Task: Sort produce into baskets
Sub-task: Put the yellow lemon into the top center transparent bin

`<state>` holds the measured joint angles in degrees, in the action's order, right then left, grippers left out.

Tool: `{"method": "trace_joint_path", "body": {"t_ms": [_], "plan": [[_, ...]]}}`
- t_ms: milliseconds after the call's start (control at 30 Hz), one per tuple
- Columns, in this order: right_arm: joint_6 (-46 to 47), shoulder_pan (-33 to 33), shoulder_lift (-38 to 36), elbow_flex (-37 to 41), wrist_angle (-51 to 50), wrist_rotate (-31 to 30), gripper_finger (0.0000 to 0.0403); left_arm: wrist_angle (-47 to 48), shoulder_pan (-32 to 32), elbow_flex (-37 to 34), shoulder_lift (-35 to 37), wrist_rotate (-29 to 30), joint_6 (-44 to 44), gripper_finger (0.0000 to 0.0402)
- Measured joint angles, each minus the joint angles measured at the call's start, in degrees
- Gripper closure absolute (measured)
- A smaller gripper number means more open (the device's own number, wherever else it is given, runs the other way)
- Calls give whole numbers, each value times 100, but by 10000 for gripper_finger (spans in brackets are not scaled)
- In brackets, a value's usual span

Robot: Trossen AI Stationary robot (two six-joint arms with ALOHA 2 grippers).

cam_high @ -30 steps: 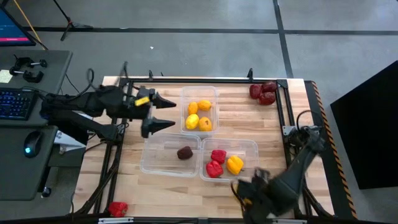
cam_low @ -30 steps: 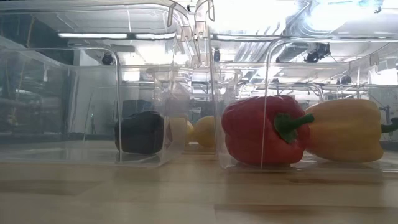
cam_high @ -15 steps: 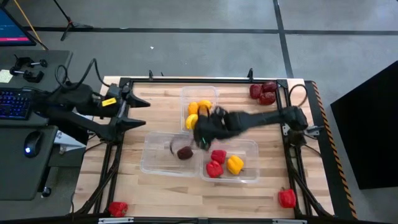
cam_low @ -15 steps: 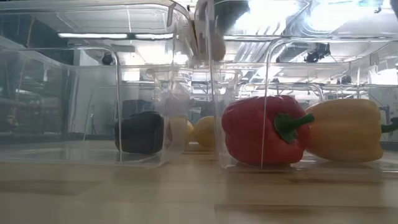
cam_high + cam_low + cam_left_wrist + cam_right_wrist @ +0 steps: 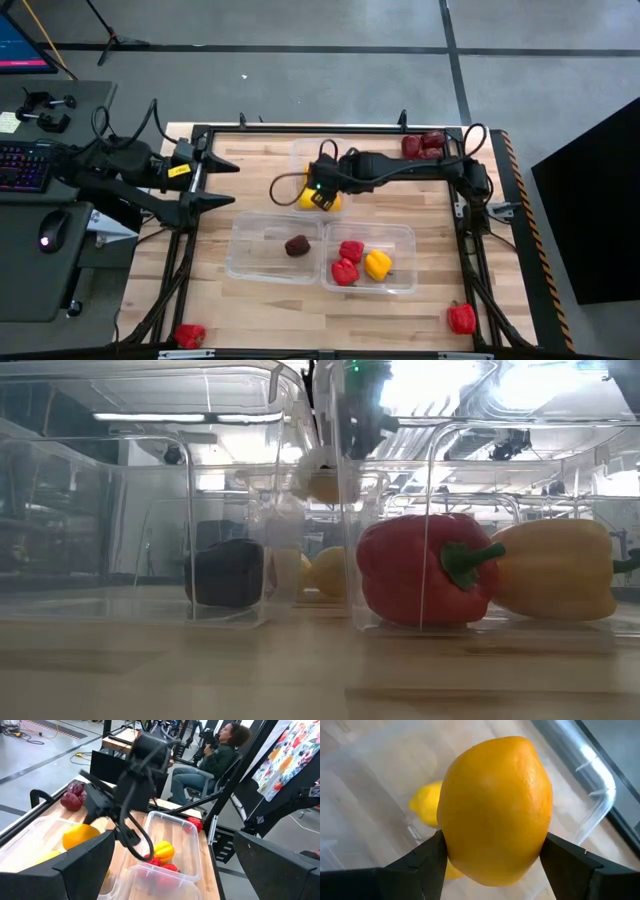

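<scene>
My right gripper reaches over the far basket from the table's right, shut on an orange-yellow citrus. In the low view this citrus hangs above the basket floor. A lemon lies in the basket below it. The near left basket holds a dark maroon fruit. Two red peppers and a yellow pepper lie in the near right basket. At the table's left edge my left gripper stands open, with nothing between its fingers. My right gripper pinches the citrus by two opposite sides between its two fingers. The fingers slant downward from the table's right side. The citrus is lifted clear, above the lemons in the far basket.
Dark red fruits lie at the table's far right corner. One red pepper sits at the near left corner and another at the near right. A person sits beyond the table. Black frame rails run along the table's edges.
My right gripper has swung from the table's near edge, across the near baskets, toward the far basket, tipping downward as it went; it now hangs over the lemons there. My left gripper has drawn back toward the table's left edge.
</scene>
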<state>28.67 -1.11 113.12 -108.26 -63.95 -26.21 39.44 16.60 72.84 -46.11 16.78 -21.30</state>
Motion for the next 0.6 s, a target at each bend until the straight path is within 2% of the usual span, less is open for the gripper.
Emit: {"method": "trace_joint_path", "body": {"t_ms": [200,367,467,600], "plan": [[323,194,-675,827,724,-2,141,-10,0,0,3,45,108,7],[706,144,-1826,2171,1685,212,141,-33,0,0,-66,359,154,7],[775,47,-2620,3117,2688,524,141,-85,0,0,-166,626,153,7],[727,-178,-3333,4212,4668,1246,141,-667,-9,-14,-429,1042,441,7]]}}
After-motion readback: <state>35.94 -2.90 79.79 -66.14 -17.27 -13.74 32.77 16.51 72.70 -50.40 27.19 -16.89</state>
